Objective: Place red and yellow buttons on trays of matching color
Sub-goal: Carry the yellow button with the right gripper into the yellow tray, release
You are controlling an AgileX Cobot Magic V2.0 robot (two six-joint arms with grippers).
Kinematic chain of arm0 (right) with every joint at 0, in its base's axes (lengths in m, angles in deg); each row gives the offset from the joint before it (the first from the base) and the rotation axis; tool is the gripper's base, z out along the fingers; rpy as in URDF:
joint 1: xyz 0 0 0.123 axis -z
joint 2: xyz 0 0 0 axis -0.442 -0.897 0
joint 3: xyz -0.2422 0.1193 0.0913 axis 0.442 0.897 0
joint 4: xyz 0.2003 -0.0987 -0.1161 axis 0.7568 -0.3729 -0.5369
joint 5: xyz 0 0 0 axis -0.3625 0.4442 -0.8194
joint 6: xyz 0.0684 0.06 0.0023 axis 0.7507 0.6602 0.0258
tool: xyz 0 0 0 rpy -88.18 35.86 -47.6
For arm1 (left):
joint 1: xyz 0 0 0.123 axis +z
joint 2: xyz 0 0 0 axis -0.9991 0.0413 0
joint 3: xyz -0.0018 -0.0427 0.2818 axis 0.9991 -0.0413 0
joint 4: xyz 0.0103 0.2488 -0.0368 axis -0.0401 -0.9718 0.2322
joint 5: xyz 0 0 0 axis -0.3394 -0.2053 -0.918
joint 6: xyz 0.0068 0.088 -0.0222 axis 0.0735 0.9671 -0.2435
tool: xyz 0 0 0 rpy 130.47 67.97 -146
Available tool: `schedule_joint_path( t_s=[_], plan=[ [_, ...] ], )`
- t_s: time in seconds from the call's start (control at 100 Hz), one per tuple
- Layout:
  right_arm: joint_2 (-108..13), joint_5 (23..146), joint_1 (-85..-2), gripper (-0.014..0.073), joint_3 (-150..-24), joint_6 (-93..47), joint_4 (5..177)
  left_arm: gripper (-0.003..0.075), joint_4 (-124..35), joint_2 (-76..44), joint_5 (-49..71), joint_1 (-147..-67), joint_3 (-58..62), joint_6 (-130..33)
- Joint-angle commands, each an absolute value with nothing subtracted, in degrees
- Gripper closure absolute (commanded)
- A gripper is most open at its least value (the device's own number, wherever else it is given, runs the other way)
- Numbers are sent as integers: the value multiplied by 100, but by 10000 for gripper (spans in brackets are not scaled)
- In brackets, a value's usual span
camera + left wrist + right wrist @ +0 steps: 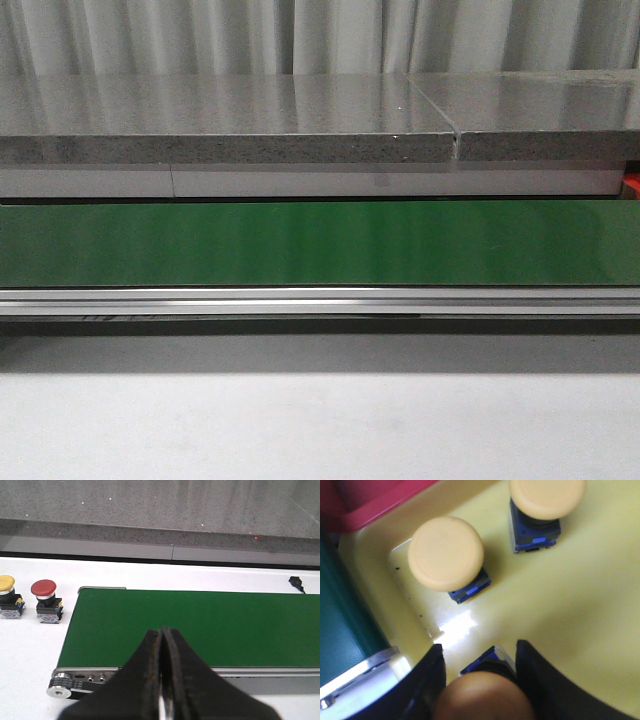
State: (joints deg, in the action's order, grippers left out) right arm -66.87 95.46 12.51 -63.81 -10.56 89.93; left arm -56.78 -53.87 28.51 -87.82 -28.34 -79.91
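Green conveyor belt [200,627] spans the white surface [30,650]. Beyond its end stand a red mushroom button [46,601] and yellow mushroom button [9,596], nearest the left gripper [161,680], jaws pressed together. Right gripper [479,675] jaws straddle a yellow-capped button [482,695] over the yellow tray [580,605].

Front faces forward, low — wrists share green belt [200,627].

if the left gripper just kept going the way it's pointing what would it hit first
Most likely the green conveyor belt: the left gripper, jaws shut, aims onto its surface. The red button and yellow button stand off to one side, out of line. Depth is uncertain.
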Motion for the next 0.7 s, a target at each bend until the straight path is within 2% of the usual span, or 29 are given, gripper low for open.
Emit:
schedule_joint_path(
  t_s=[0.0, 0.24, 0.33, 0.41, 0.58, 0.65, 0.69],
  plan=[
    [-6742, 9191, 1282, 606, -6509, -1055, 9037, 739, -5578, -5345, 2445, -8831, -2677, -7989],
    [-7032, 9157, 1282, 604, -6509, -1055, 9037, 739, -5578, -5345, 2445, -8831, -2677, -7989],
    [-7032, 9157, 1282, 562, -6509, -1055, 9037, 739, -5578, -5345, 2445, -8831, -2677, -7989],
    [-7032, 9162, 1282, 442, -6509, -1055, 9037, 739, -5578, -5345, 2445, -8831, -2677, -7989],
    [-7014, 9151, 1282, 83, -6550, -1055, 9037, 739, -5578, -5345, 2445, -8831, -2677, -7989],
    [-7014, 9244, 1282, -11, -6626, -1055, 9037, 739, -5578, -5345, 2445, -8831, -2677, -7989],
    [-7014, 9334, 1282, -21, -6689, -1055, 9037, 739, -5578, -5345, 2445, -8831, -2677, -7989]
  ],
)
